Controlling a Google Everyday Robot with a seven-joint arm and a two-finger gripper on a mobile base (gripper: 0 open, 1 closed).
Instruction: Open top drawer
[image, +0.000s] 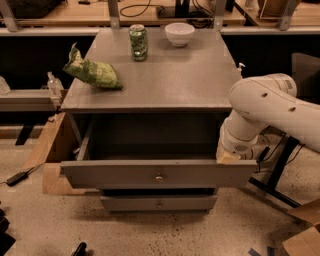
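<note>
Gripper (227, 156) sits at the front right of the grey cabinet (165, 85), its tan tip down against the top edge of the top drawer (125, 175) front, near the right end. Honestly can't tell whether it's open or closed, since the chunky wrist of the white arm (265, 105) sits right over it. The top drawer is pulled well out of the cabinet with its grey inside showing, and its small brass knob (159, 177) is at the centre of the front. 1 narrower drawer (159, 203) shows underneath, pushed in. On the cabinet top, a green can (138, 43) and a white bowl (179, 34) stand near the back edge, and a green snack bag (92, 73) lies by the left edge. A cardboard box (50, 150) sits on the floor just left of the cabinet.
</note>
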